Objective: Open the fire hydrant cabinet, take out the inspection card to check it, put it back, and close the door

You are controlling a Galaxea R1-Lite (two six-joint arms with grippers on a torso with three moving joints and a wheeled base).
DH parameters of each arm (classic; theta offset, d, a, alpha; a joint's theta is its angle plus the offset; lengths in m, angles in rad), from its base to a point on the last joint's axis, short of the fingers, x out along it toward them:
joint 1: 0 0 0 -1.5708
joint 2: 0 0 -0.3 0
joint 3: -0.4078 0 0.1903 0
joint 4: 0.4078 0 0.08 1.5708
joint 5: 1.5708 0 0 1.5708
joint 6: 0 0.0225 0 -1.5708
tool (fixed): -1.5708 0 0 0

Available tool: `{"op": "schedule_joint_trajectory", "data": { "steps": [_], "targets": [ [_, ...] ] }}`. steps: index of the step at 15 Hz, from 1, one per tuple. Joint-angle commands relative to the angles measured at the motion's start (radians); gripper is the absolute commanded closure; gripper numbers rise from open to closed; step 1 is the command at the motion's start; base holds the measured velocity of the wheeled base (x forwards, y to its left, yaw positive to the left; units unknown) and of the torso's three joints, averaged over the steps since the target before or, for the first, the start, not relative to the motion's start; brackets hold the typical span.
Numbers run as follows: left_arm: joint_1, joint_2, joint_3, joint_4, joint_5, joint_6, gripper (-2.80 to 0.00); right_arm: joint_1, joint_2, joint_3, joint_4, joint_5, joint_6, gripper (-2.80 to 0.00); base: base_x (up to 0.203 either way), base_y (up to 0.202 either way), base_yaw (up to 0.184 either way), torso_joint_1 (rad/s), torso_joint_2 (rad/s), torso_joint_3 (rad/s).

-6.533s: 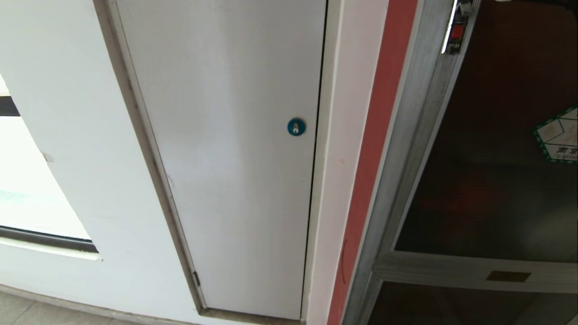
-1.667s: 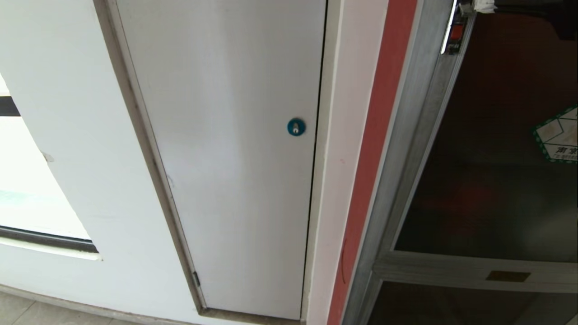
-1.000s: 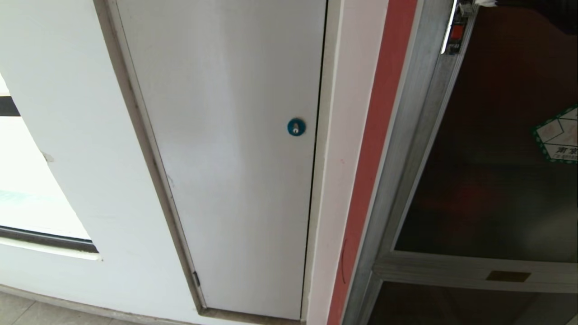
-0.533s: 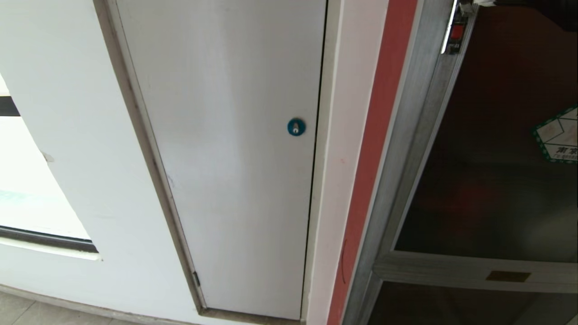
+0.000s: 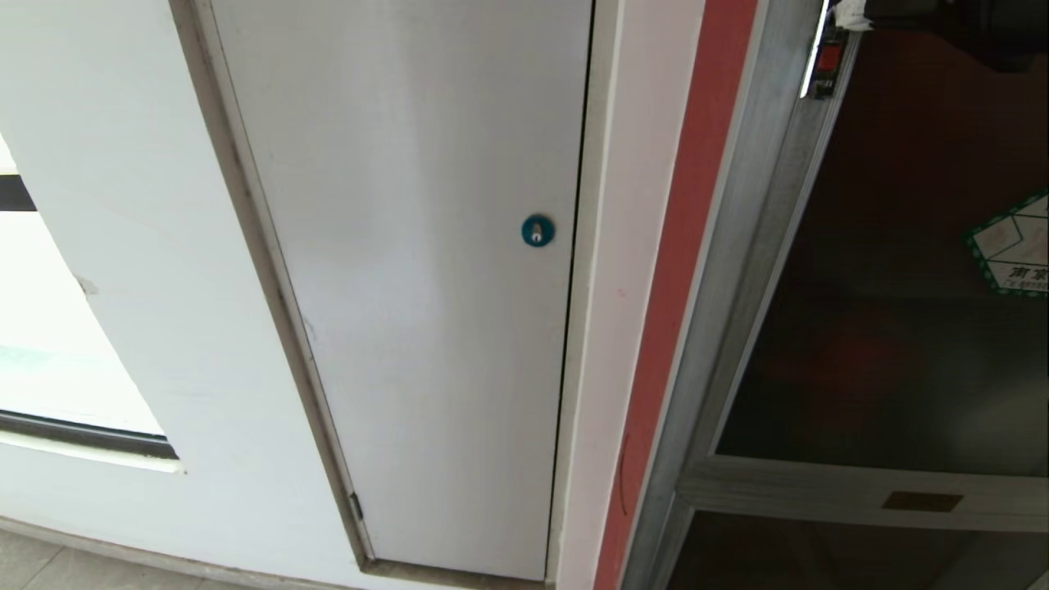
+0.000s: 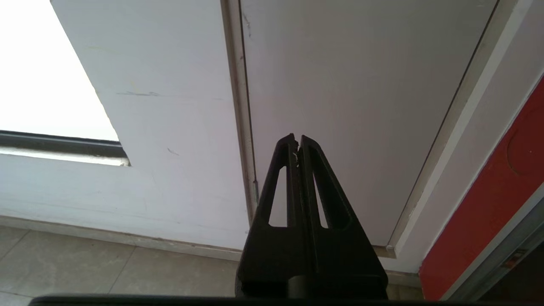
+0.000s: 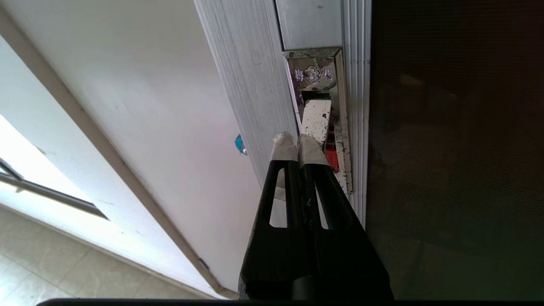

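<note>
Contact is made between the closed, tape-tipped right claw (image 7: 297,142) and the chrome recessed latch (image 7: 318,117), set lengthwise in the brushed-aluminium edge of the shut dark-glass door (image 7: 454,148); the left claw (image 6: 297,142), also closed, hangs far off.

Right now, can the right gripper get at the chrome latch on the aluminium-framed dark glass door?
Probably yes. The right gripper, shut, has its taped tips right at the chrome latch on the aluminium-framed dark glass door, with nothing between them. Whether they touch, I cannot tell.
</note>
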State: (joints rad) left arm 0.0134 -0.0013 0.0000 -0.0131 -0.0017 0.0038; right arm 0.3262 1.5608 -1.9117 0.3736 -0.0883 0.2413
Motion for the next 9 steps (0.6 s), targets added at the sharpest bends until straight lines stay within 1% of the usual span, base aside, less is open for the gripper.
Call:
{"op": "schedule_joint_trajectory", "data": {
  "steps": [1,6,7,9],
  "targets": [
    [0.0,0.0,0.006,-0.001,0.0,-0.001,0.0,-0.002,0.008,0.002,0.002,-0.004,0.001,0.0,0.0,0.0,0.0,0.0,0.0,0.0],
    [0.0,0.0,0.006,-0.001,0.0,0.001,0.0,-0.008,0.022,0.011,0.014,-0.004,0.008,0.0,0.0,0.0,0.0,0.0,0.0,0.0],
    [0.0,0.0,0.006,-0.001,0.0,0.0,0.0,-0.01,0.022,0.013,0.014,-0.005,0.027,0.0,0.0,0.0,0.0,0.0,0.0,0.0],
    [0.0,0.0,0.006,-0.001,0.0,-0.001,0.0,-0.014,0.022,0.02,0.013,-0.005,0.037,0.0,0.0,0.0,0.0,0.0,0.0,0.0]
  ]
}}
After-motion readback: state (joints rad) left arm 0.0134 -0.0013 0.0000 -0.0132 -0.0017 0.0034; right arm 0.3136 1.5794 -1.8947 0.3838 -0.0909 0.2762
